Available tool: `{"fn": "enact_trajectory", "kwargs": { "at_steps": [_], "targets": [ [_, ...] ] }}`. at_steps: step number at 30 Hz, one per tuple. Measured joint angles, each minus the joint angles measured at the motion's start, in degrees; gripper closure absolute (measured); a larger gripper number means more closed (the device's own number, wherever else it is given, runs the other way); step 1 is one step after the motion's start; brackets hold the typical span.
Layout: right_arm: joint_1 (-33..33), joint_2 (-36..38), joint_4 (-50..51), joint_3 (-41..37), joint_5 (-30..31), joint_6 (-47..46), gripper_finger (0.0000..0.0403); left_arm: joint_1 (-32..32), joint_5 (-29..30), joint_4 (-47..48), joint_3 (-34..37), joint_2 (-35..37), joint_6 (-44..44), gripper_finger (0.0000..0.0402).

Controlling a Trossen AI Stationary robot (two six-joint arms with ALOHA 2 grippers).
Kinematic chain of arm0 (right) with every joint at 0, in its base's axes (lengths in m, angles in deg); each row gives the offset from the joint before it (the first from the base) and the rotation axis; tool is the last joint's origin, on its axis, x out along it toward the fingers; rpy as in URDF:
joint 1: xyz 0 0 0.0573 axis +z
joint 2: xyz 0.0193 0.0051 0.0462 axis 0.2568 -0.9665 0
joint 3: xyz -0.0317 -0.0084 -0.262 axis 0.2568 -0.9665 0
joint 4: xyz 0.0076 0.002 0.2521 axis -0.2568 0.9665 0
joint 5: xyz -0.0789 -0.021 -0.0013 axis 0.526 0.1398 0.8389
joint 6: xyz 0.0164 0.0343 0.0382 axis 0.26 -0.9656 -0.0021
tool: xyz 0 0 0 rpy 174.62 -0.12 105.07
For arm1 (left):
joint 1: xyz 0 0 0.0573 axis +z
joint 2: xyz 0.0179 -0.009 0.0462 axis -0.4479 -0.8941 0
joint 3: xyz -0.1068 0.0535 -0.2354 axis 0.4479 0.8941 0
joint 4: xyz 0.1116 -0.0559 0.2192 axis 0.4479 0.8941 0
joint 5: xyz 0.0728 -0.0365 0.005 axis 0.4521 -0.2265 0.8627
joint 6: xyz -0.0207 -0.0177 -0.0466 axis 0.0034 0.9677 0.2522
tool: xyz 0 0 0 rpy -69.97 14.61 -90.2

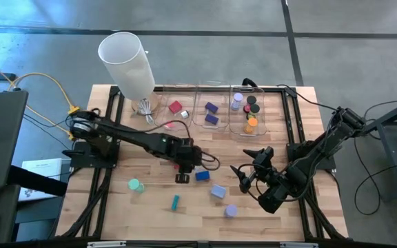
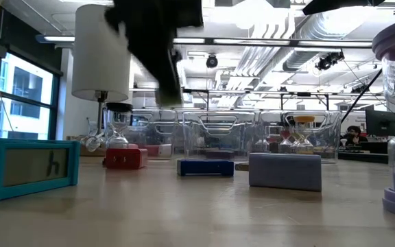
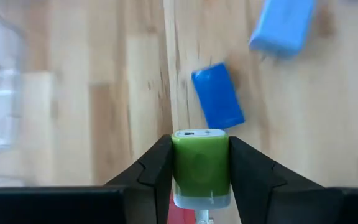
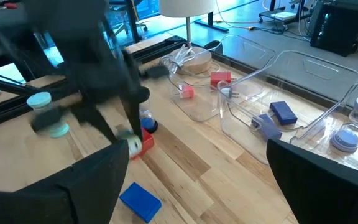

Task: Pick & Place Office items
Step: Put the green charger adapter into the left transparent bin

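My left gripper [image 1: 182, 171] hangs over the table's middle, shut on a small green block with a white end [image 3: 199, 160]. Below it lies a red block [image 2: 125, 158]. A blue block [image 1: 202, 176], a lavender block [image 1: 218, 191], a lavender roll [image 1: 230, 211], a teal stick [image 1: 176, 201] and a green roll [image 1: 135, 184] rest on the wood. My right gripper [image 1: 249, 173] is open, to the right of the blue block, touching nothing. My left gripper pinches the green block by its two side faces [image 3: 178, 163] between both fingers [image 3: 155, 168]. It comes from above, pointing down. The block's white end with a small slot [image 3: 199, 133] sticks out past the fingertips. The block is lifted clear of the table.
Three clear bins [image 1: 200, 93] stand in a row at the far edge. They hold a red block [image 1: 176, 107], purple blocks [image 1: 211, 108] and several rolls [image 1: 251, 122]. A tall white cylinder [image 1: 126, 62] stands at the far left, with black frame rails [image 1: 293, 124] along both sides.
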Motion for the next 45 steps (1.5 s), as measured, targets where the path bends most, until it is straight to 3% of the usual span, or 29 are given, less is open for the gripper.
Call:
{"fn": "enact_trajectory", "kwargs": {
  "at_steps": [8,12,15,18,23,31,40,45],
  "targets": [
    [0.00,0.00,-0.02,0.00,0.07,0.17,0.0033,2.98,12.26,11.27,-6.45,9.98,-1.39,0.0286],
    [0.00,0.00,0.00,0.00,0.21,0.20,0.0033,10.70,11.23,15.05,-6.74,12.57,-3.87,0.0286],
    [0.00,0.00,0.00,0.00,0.17,0.20,0.0033,18.84,6.87,16.21,-6.68,12.59,-3.91,0.0286],
    [0.00,0.00,0.00,-0.02,0.14,0.20,0.0033,25.77,1.52,15.40,-6.70,10.99,-3.91,0.0286],
    [0.00,0.00,-0.02,-0.04,0.05,0.20,0.0033,31.20,0.70,15.44,-6.66,5.50,-3.42,0.0286],
    [-0.03,-2.60,-0.10,-0.09,0.76,0.22,0.0033,31.82,1.36,15.32,-6.59,-3.25,-2.43,0.0286],
    [-2.01,-4.44,-0.49,-0.09,0.16,2.74,0.0033,33.28,0.31,15.11,-6.57,-7.44,-2.70,0.0286],
    [-1.94,-4.52,-0.48,-0.09,0.09,2.80,0.0033,34.67,-2.97,15.13,-6.50,-10.10,-2.78,0.0251]
  ]
}}
